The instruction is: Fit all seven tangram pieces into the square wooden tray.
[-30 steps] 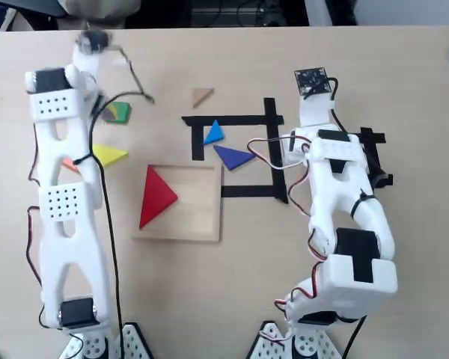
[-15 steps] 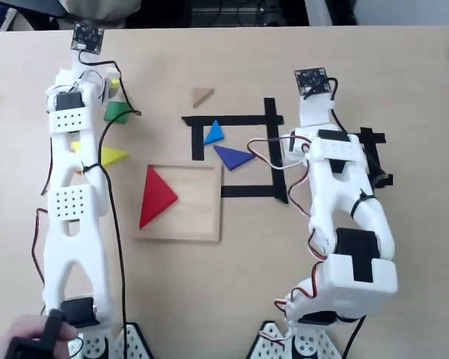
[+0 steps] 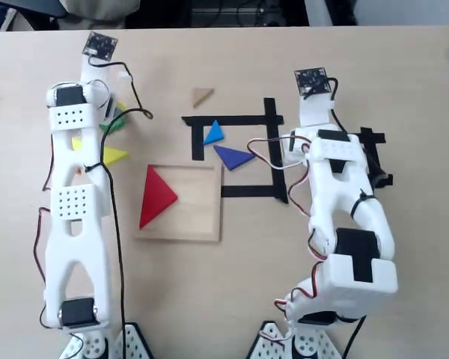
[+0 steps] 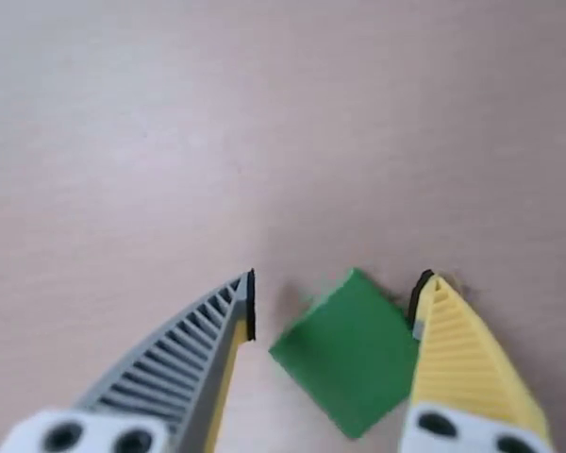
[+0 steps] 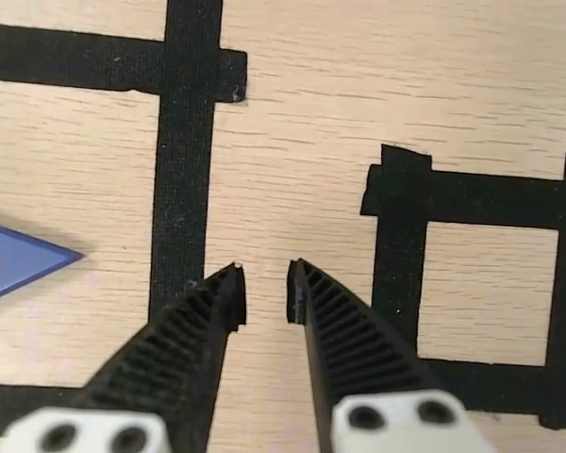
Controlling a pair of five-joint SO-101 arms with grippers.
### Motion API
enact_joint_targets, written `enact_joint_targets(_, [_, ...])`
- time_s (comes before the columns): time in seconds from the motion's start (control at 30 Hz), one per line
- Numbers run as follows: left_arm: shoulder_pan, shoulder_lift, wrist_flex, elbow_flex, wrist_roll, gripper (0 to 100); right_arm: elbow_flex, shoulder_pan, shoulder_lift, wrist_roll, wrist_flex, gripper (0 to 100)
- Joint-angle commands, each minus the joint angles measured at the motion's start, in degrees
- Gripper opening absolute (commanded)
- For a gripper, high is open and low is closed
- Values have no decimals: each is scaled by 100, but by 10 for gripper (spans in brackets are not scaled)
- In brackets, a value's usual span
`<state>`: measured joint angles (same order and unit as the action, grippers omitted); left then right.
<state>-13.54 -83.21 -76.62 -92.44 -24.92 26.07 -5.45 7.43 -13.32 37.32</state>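
Note:
The green square (image 4: 349,363) lies flat on the table between the fingers of my left gripper (image 4: 337,288), which is open and straddles it. In the high view this gripper (image 3: 110,114) is at the far left, with a corner of the green square (image 3: 120,124) showing beside it. The wooden tray (image 3: 198,217) holds one red triangle (image 3: 157,196). My right gripper (image 5: 264,278) hovers open by a narrow gap over bare table beside a strip of black tape (image 5: 184,189), with nothing between its fingers.
A yellow triangle (image 3: 114,155) lies beside the left arm. A small blue triangle (image 3: 213,133) and a larger blue triangle (image 3: 234,155) lie inside the black tape frame (image 3: 272,142). A tan triangle (image 3: 202,96) sits behind them. The right arm (image 3: 337,161) stands right of the tray.
The left arm has swung and brought its gripper down around the green square. A hand seen at the bottom left half a second ago is gone. The right arm has not moved.

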Motion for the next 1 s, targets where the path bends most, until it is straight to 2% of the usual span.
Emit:
enact_joint_targets(0.0, [-101,141,-1415,-303,-642,282,-154,105,-13,-35,-114,92])
enact_joint_targets(0.13, [-207,352,-2382,-303,-1169,281,-154,105,-13,-35,-114,92])
enact_joint_targets(0.33, [-637,1222,-2391,-303,-1222,281,-154,105,-13,-35,-114,92])
enact_joint_targets(0.43, [-664,1662,-1705,-268,-1108,281,-154,105,-13,-35,-114,92])
enact_joint_targets(0.57, [-637,1697,-360,-242,-457,281,-154,105,-13,-35,-114,92])
enact_joint_targets(0.67, [-585,1371,756,251,26,281,-154,105,-13,-35,-114,92])
enact_joint_targets(0.73, [-558,1037,1231,620,-18,281,-154,105,-13,-35,-114,92])
enact_joint_targets(0.87, [-514,501,1301,848,-211,281,-154,105,-13,-35,-114,92])
enact_joint_targets(0.97, [-488,457,598,497,-229,281,-154,105,-13,-35,-114,92])
